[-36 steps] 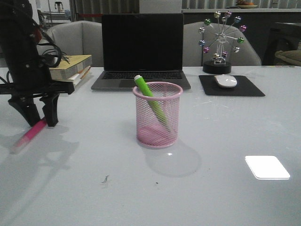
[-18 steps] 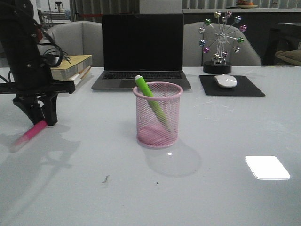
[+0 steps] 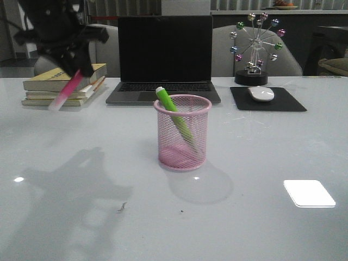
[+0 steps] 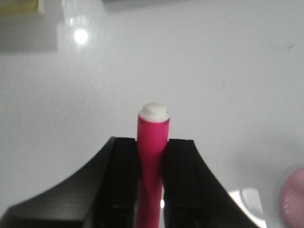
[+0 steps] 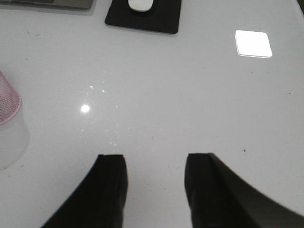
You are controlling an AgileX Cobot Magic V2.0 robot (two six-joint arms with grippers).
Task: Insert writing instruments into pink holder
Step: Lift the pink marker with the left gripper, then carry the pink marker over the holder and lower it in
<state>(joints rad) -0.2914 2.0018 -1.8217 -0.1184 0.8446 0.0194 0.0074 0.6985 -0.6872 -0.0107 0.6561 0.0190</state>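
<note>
The stiff, light, likely slippery magenta highlighter (image 4: 152, 142) is pinched near one end by the left gripper (image 4: 152, 161), while the right gripper's (image 5: 154, 183) jaws are spread.

White table (image 3: 283, 147) bearing pink holder (image 3: 182, 133), laptop (image 3: 164, 60)

A glossy white table (image 3: 261, 228) fills the foreground and carries a bright rectangular reflection of light (image 3: 309, 193) near its right side. At its far edge stand an open laptop (image 3: 165, 57) with a dark screen, a stack of books (image 3: 65, 87), a white mouse (image 3: 261, 93) on a black mouse pad (image 3: 291, 102), and a ferris-wheel ornament (image 3: 255, 46) with coloured balls. Behind them are two grey chairs (image 3: 100, 46), in a dim room.
</note>
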